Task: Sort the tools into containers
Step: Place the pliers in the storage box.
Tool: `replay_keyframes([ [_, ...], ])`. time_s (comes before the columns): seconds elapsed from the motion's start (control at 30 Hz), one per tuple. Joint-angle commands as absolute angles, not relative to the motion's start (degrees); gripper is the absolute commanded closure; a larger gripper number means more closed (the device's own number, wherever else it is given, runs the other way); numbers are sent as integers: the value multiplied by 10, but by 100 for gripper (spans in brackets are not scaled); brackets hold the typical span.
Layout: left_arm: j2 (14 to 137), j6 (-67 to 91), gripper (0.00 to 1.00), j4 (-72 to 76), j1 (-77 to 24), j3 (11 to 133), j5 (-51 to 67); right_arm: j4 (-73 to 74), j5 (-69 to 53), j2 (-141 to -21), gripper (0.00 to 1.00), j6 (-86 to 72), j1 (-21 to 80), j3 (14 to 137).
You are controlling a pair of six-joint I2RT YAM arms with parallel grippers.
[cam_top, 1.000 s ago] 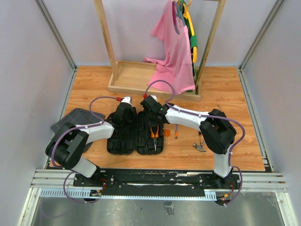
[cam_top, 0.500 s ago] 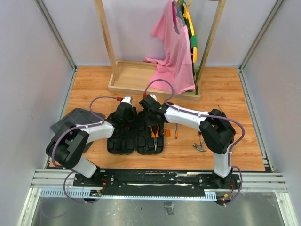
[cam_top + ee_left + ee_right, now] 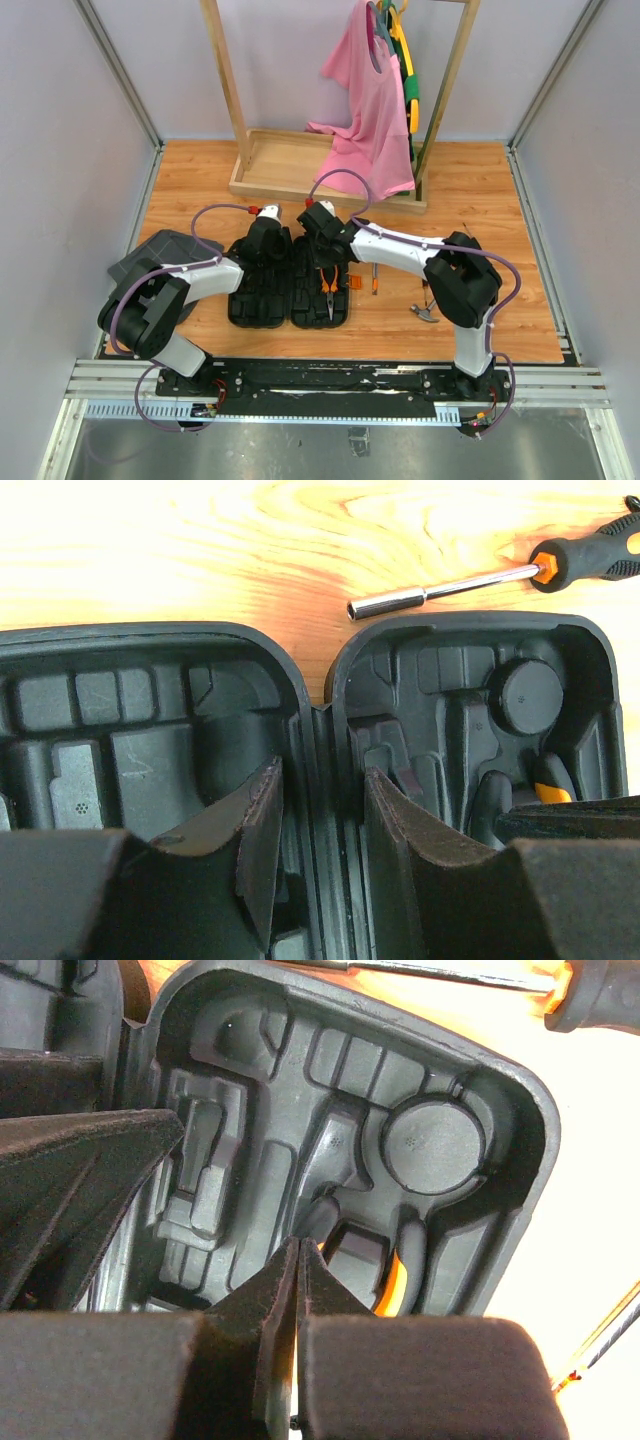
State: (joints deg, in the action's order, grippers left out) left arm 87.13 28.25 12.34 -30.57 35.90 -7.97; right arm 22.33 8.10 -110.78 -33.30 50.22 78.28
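Tools (image 3: 374, 278) are what I am sorting, and they are split between the table (image 3: 480, 300) and the open black case (image 3: 258, 300), which lies at 12 o'clock from my two bases. The pliers (image 3: 327, 283) lie in the case's right half. A screwdriver (image 3: 540, 565) lies on the wood just at 3 o'clock of that half, and the hammer (image 3: 425, 313) sits further out at about 4 o'clock.

My right pincer (image 3: 298, 1250) hangs over the right half with its tips pressed together and nothing between them. My left pincer (image 3: 321, 772) stands apart, one tip down in each half, astride the seam where the halves meet. I cannot tell whether it is pinching that seam.

I judge all of these tools stiff and hard, none fragile. The screwdriver looks light, its bare steel shaft slick and likely to roll, so I would take it across the orange-and-black handle. The hammer should be head-heavy, so I would hold it on the handle close to the steel head to stop it swinging. The moulded slots look snug, so each tool probably has to go in lined up with its recess.
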Motion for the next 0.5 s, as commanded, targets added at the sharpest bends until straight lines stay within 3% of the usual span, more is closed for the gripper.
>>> replay_keyframes([
  [0.0,895,272,65,80,-304,355,-98,316,96,-1175,99,-343,504,714],
  [0.47,892,271,65,80,-304,354,-99,292,92,-1202,99,-366,516,635],
])
